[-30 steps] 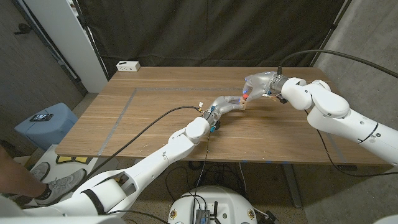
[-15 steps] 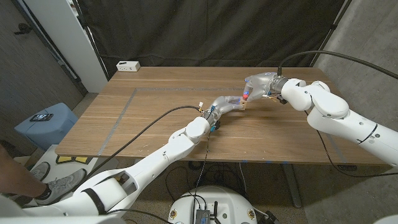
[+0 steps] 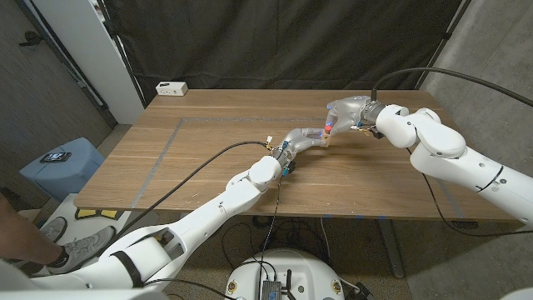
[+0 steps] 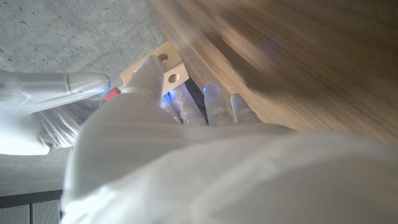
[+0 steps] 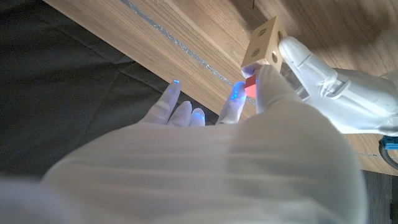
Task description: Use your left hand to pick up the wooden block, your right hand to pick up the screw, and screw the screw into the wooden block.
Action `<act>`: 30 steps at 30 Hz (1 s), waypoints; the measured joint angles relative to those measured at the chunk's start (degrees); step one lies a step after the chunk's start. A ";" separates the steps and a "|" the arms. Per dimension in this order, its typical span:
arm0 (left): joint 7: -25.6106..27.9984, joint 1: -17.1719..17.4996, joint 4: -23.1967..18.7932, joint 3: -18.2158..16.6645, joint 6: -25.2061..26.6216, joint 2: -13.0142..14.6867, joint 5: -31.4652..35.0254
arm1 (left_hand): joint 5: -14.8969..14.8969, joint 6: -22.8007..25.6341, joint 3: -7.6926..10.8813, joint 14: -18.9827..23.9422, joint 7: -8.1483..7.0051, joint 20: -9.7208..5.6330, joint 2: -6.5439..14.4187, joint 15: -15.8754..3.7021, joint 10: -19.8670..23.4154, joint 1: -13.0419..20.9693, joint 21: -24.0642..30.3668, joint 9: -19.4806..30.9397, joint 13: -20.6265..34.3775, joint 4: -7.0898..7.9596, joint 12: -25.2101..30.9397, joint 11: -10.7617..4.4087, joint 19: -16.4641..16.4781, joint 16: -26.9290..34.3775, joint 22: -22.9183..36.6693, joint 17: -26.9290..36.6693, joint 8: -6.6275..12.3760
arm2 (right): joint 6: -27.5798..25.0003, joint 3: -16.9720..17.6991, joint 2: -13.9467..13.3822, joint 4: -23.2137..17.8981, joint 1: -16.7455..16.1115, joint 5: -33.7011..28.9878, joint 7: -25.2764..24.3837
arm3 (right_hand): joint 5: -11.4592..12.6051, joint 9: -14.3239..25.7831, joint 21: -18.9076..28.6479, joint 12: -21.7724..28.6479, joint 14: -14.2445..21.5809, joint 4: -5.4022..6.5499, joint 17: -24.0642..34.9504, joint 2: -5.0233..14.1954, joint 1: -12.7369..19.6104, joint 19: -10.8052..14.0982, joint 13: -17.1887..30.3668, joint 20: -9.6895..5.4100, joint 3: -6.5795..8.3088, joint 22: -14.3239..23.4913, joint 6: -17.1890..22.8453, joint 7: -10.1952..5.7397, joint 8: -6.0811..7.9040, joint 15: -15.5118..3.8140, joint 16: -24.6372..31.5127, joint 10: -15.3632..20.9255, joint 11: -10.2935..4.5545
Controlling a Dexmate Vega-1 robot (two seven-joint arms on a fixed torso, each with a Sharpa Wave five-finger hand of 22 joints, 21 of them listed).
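Head view: left hand [image 3: 306,138] and right hand [image 3: 346,112] meet over the table [image 3: 208,158], fingertips almost touching. Block [image 3: 326,140] sits at the left hand's fingertips, clamped there, just below the right hand's fingers. Red screw [image 3: 329,128] is pinched in the right hand, right above the block. Both are small here, so I cannot tell whether they touch. White box [image 3: 171,87] lies at the far table corner, well away from both hands. Blue stool [image 3: 62,165] stands on the floor off the left arm's side.

Left wrist view: left hand [image 4: 168,124] grips the block [image 4: 155,67] at its fingertips, one finger lying over the block's holed face. Right hand [image 4: 50,106] comes in beside it, with the screw [image 4: 112,94] at its fingertip, just beside the block.

Right wrist view: right hand [image 5: 205,143] pinches the screw [image 5: 250,87] between thumb and a finger, other fingers spread. Block [image 5: 262,45] is directly beyond the screw, held by the left hand [image 5: 336,99], holes visible on one face.
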 measured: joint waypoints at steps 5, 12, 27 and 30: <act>-0.07 -0.15 0.24 0.04 0.00 -0.11 0.00 | 0.05 0.00 0.00 0.00 0.00 0.00 -0.13 0.00 -0.01 0.13 0.00 -0.02 0.00 0.00 -0.01 0.02 0.00 0.00 0.00 0.00 0.00 | 0.25 -0.15 0.20 0.28 0.29 0.00 -0.14 | 0.00 0.26 0.00 0.00 0.00 0.04 0.00 -0.21 0.21 0.01 0.00 -0.01 0.04 0.00 0.00 0.00 0.00 0.00 0.00 0.31 0.31; -0.16 -0.30 0.55 0.07 -0.02 -0.24 -0.04 | 0.05 -0.01 0.00 0.00 -0.01 0.00 -0.13 0.00 -0.09 0.12 0.00 -0.01 0.00 0.00 -0.03 0.08 0.00 0.00 0.00 0.00 -0.01 | 0.20 -0.30 0.36 0.39 0.55 0.05 0.36 | 0.00 0.52 0.00 0.00 0.00 0.04 0.00 -0.22 0.20 0.01 0.00 -0.01 0.04 0.00 -0.98 0.54 0.00 0.00 0.00 0.20 1.05; -0.20 -0.46 1.08 0.12 -0.18 -0.53 -0.18 | 0.03 0.13 0.00 0.00 0.14 0.00 -0.03 0.00 0.05 0.01 0.00 0.02 0.00 0.00 -0.21 -0.07 0.00 0.00 0.00 0.00 -0.09 | -0.48 -0.58 0.29 0.30 0.87 0.41 1.52 | 0.00 0.79 0.00 -0.40 -0.53 0.21 -0.01 -0.75 -0.34 -0.25 -0.01 0.25 -0.14 0.00 -5.46 -0.52 -1.34 0.53 0.00 -1.38 1.34; -0.20 -0.47 1.17 0.12 -0.19 -0.55 -0.21 | -0.01 0.13 0.00 0.00 0.13 0.00 0.03 0.00 0.05 -0.05 0.00 0.02 0.00 0.00 -0.17 -0.07 0.00 0.00 0.00 0.00 -0.22 | -0.48 -0.60 0.23 0.29 0.93 0.41 1.53 | 0.00 0.79 0.00 -0.46 -0.53 0.42 -0.01 -0.75 -0.33 -0.53 0.00 0.53 0.07 0.00 -6.18 -0.62 -1.79 0.53 0.00 -1.68 1.22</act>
